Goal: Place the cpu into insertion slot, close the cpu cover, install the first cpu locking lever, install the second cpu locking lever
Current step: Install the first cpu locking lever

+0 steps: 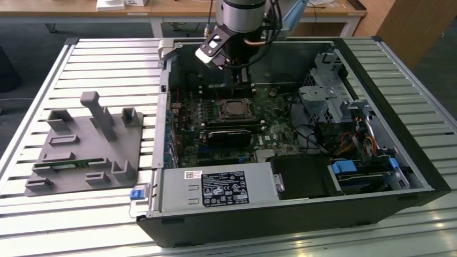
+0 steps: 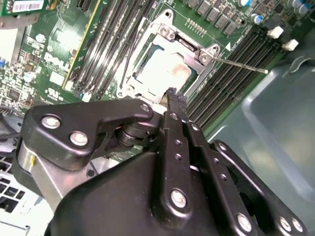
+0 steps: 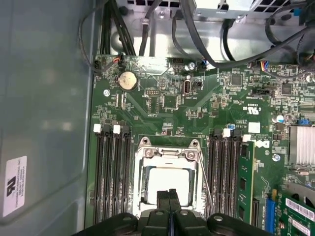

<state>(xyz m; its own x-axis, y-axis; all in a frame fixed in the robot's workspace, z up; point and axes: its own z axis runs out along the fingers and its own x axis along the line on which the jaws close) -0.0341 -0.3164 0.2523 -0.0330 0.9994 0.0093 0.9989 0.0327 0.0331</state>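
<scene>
- The gripper (image 3: 170, 192) (image 2: 172, 92) is seen with its two black fingers pressed together and nothing held between them.
- In both wrist views its tips are held just above the near edge of the slot (image 3: 142, 169), close to the cpu (image 3: 167, 179) (image 2: 165, 71); whether anything is touched cannot be told.
- The cpu is seated flat in the slot, its pale metal top framed by the square window of the cover (image 3: 167, 153) (image 2: 184, 45).
- The cover is laid down over the slot, with its silver frame around the chip on all sides that show.
- A thin lever (image 2: 241, 64) (image 3: 204, 182) is seen standing out aslant from the cover's corner, over the memory slots (image 3: 224, 167) beside it.
- In the exterior view the arm (image 1: 243, 21) is lowered into the open case (image 1: 400, 134), over the green board (image 1: 275, 123).
- The case is laid on a slatted table (image 1: 107, 59), with a grey fixture (image 1: 85, 144) well apart, to the exterior view's left.
</scene>
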